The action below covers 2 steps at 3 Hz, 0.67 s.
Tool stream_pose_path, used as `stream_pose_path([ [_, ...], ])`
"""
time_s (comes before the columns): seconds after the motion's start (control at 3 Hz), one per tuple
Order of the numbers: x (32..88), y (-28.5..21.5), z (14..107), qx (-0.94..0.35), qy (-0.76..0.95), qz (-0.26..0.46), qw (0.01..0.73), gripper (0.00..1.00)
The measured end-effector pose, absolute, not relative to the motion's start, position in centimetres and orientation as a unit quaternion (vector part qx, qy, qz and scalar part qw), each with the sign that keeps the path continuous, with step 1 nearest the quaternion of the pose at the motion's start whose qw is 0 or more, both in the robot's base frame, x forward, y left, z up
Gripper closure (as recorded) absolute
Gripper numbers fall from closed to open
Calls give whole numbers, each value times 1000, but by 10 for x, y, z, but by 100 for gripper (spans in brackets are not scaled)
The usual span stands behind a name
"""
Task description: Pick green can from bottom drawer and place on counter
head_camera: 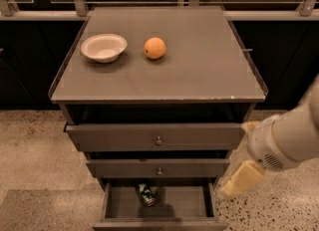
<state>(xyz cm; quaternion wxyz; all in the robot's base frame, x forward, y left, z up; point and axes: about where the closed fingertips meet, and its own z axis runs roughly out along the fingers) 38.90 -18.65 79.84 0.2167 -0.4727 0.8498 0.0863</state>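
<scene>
The green can point(146, 194) lies on its side in the open bottom drawer point(185, 204), near the back and left of the middle. The counter point(199, 65) is the flat grey-brown top of the cabinet. My gripper point(241, 179), cream-coloured at the end of a white arm, hangs at the right side of the cabinet, level with the middle drawer. It is above and to the right of the can, apart from it, and holds nothing that I can see.
A white bowl point(103, 47) and an orange point(155, 48) sit on the counter's back left part. The top drawer point(158, 137) and middle drawer point(159, 168) stand partly pulled out above the bottom one. Speckled floor surrounds the cabinet; dark cabinets stand behind.
</scene>
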Motion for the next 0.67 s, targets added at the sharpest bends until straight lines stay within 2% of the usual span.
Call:
stream_pose_path([
  [0.33, 408, -171, 720, -452, 855, 121, 224, 0],
  [0.67, 426, -173, 717, -440, 855, 110, 251, 0],
])
